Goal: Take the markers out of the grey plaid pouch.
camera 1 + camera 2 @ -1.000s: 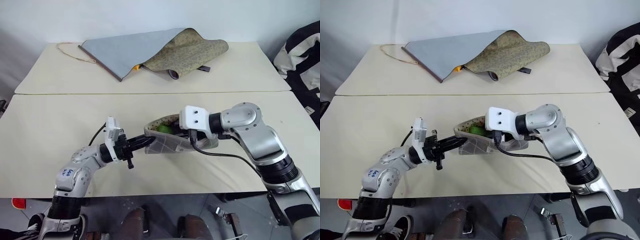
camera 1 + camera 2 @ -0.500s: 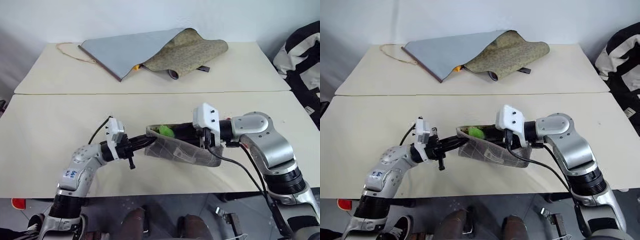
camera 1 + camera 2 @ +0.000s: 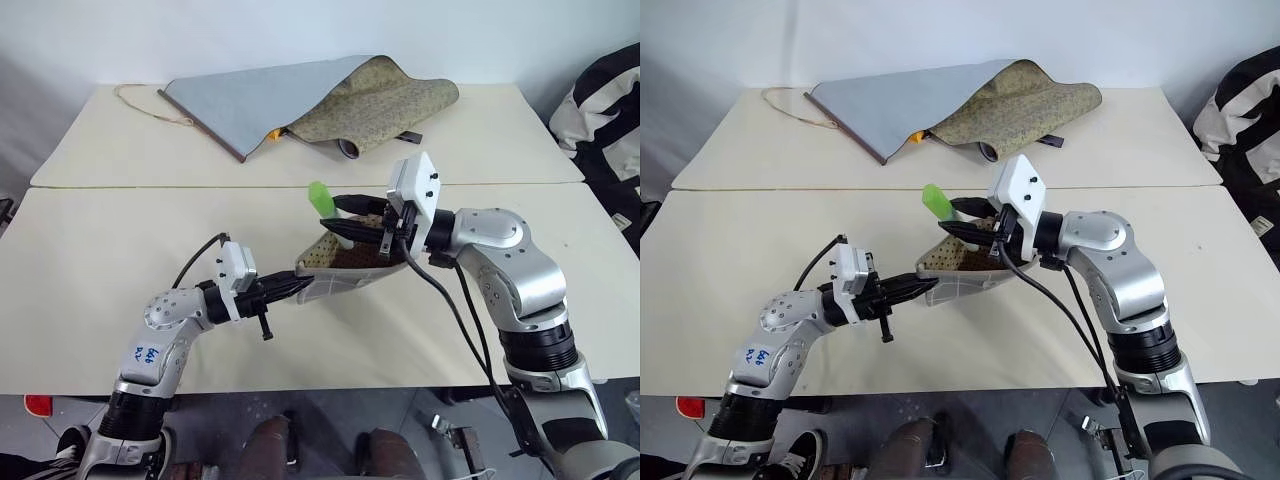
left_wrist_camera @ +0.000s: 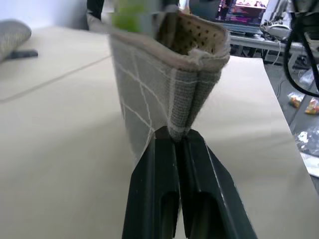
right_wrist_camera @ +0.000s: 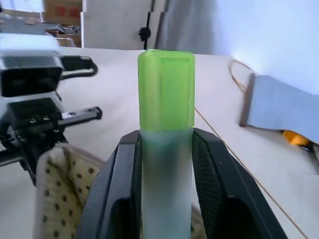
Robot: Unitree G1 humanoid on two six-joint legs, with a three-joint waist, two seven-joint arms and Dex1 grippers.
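Two cream tables [image 3: 90, 250] butt together under a plain pale wall, and the work sits on the nearer one. Nearest, the left gripper [image 3: 296, 288] is pinched fully shut on a corner of the grey plaid pouch [image 3: 345, 273], holding its mouth up and open as it did a second ago. Just beyond, the right gripper [image 3: 340, 212] has risen clear of that mouth and now clamps a pale green marker [image 3: 319, 196] partway along its length, cap end sticking out past the fingers (half a second ago this marker was only poking from the opening). So one marker is out and needs setting down; whether others remain inside I cannot tell. Farthest back, a folded patterned cloth [image 3: 310, 105] lies untouched on the rear table.
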